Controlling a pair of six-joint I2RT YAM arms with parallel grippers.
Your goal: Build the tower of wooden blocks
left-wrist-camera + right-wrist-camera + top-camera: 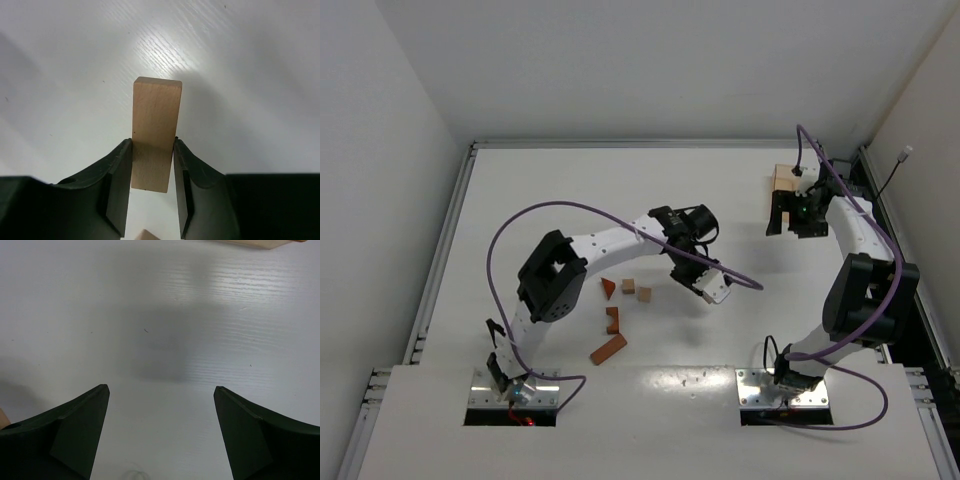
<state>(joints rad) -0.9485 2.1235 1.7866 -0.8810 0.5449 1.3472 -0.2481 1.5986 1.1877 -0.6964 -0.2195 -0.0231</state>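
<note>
Tan wood block (156, 112) sits clamped in the left end effector (152, 150), while the right end effector (160, 390) is spread wide.

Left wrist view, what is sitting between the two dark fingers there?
A light tan rectangular wooden block sits clamped between the left fingers, as the left wrist view shows. Only the white table lies beyond it.
</note>
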